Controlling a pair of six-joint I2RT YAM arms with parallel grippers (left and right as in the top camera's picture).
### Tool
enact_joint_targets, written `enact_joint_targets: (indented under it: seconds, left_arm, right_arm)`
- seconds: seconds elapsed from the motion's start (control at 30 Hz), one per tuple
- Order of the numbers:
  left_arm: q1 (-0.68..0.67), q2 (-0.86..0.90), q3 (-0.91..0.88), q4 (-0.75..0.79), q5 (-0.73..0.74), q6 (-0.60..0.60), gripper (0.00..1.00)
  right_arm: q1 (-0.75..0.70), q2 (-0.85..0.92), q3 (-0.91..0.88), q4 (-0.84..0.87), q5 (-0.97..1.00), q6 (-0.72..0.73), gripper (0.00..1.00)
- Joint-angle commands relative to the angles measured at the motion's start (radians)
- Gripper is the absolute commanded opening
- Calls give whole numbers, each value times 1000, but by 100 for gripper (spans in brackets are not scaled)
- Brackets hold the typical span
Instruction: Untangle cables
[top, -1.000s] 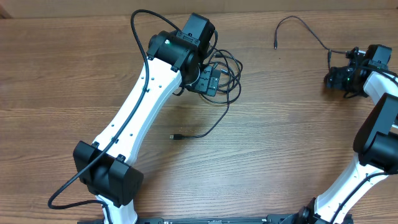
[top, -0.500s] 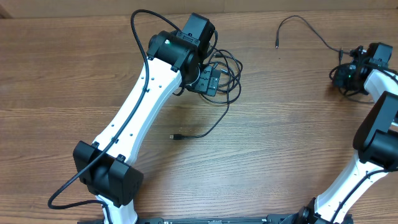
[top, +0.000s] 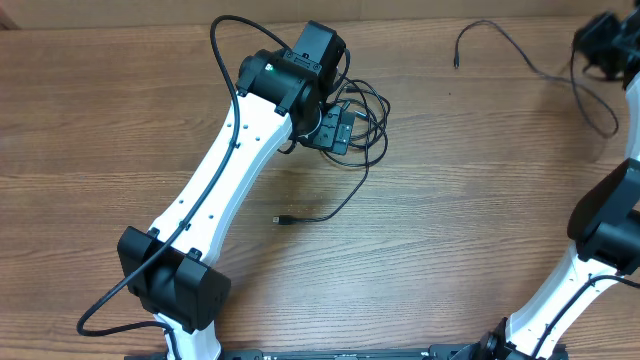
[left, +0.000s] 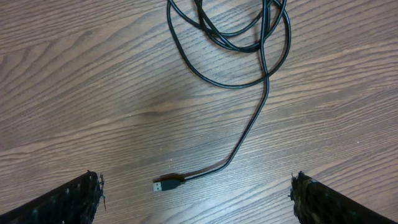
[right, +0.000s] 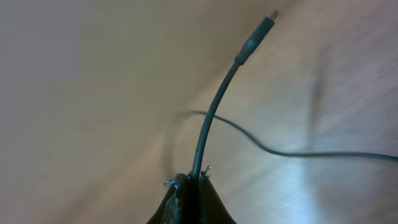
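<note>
A bunch of thin black cables (top: 362, 118) lies coiled at the table's far middle, and one strand runs down to a small plug (top: 280, 219). My left gripper (top: 335, 128) hovers over the coil's left side. It is open, with both fingertips wide apart in the left wrist view, the coil (left: 242, 37) ahead and the USB plug (left: 168, 184) between them on the wood. My right gripper (top: 603, 40) is at the far right corner, shut on a separate cable (top: 505, 42). That cable (right: 214, 106) rises from the pinched jaws to its plug end (right: 261, 30).
The white left arm (top: 225, 170) crosses the table diagonally from its base (top: 175, 285) at the front left. The right arm (top: 610, 230) stands along the right edge. A slack loop of the held cable (top: 598, 110) hangs below the right gripper.
The right gripper closed on the separate cable and moved up toward the far right corner, dragging the cable's free end rightward. The left arm and the coil stayed still.
</note>
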Motion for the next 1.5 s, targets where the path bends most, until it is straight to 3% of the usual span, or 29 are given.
enact_joint_targets:
  seconds: [0.0, 0.13, 0.23, 0.27, 0.3, 0.33, 0.37, 0.4, 0.53, 0.87, 1.17, 1.47]
  left_arm:
    - [5, 1, 7, 1, 8, -13, 100]
    - [5, 1, 7, 1, 8, -13, 100]
    - [5, 1, 7, 1, 8, -13, 99]
    - [5, 1, 7, 1, 8, -13, 100]
    - [5, 1, 7, 1, 8, -13, 100]
    - [5, 1, 7, 1, 8, -13, 99]
    - [5, 1, 7, 1, 8, -13, 100]
    - [5, 1, 7, 1, 8, -13, 100]
    - [5, 1, 7, 1, 8, -13, 99]
    - [5, 1, 7, 1, 8, -13, 100]
    - [5, 1, 7, 1, 8, -13, 99]
    - [5, 1, 7, 1, 8, -13, 100]
  right_arm:
    - [15, -29, 39, 34, -60, 277, 4]
    - [56, -28, 34, 132, -55, 333, 4]
    - [112, -25, 34, 183, -50, 168, 4]
    - [130, -25, 34, 177, -24, 103, 12]
    - [146, -25, 34, 158, 22, 57, 30]
    - [158, -24, 34, 137, 71, 30, 63]
    - [171, -24, 34, 108, 135, 7, 81]
    - [183, -24, 34, 74, 201, -14, 89]
    - [198, -24, 34, -12, 323, -79, 100]
    - [110, -24, 34, -156, 328, -134, 100]
    - [-50, -24, 34, -372, 511, -134, 100]
    - [-170, -22, -21, -518, 446, -92, 100]
